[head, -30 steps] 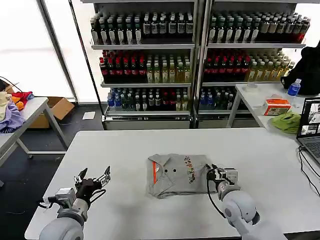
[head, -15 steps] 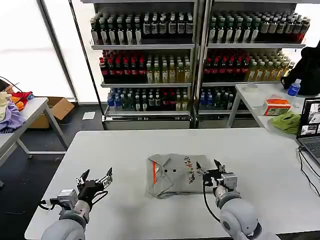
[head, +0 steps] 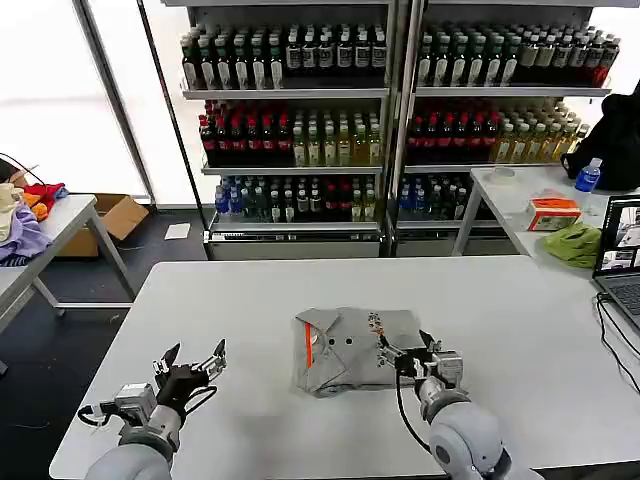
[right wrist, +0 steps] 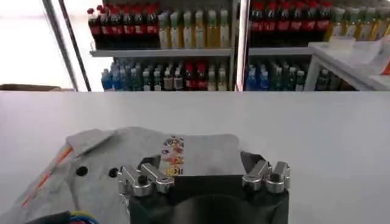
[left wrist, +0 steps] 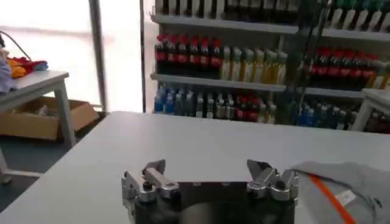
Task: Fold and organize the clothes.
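Since a second ago the right gripper [head: 406, 354] has slid inward over the right edge of the folded grey shirt [head: 345, 350] at the white table's [head: 250, 300] centre, jaws spread and holding nothing, while the left gripper [head: 190, 362], also spread and empty, has drifted slightly back, well left of the cloth. If those fingers snag the top layer, they could drag the fold open. The shirt's long axis looks left-to-right, collar and orange stripe [head: 308, 345] toward the robot's left.

Open right pincer [left wrist: 210, 176] near grey shirt [left wrist: 347, 189]
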Robot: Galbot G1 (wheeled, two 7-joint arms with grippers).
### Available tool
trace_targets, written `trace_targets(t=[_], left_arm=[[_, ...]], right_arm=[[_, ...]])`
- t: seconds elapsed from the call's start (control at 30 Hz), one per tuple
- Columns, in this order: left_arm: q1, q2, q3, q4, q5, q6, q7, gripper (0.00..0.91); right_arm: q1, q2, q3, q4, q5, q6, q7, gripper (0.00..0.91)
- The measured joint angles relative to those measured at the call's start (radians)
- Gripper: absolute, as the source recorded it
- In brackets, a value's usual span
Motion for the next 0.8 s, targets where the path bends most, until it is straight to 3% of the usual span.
trace_targets(t=[0.4,0.8], left_arm=[[0.028,-0.021,-0.021,-0.01,0.009,0.002,0.009,0.907],[0.06,-0.045,-0.033,-0.047,0.019,-0.004,0.015,0.907]], right_arm=[[0.089,0.03,-0.016,-0.145,0.04,0.0,-0.009,0.907],[0.095,0.029,-0.002,-0.176,0.112,-0.001,0.009,0.907]])
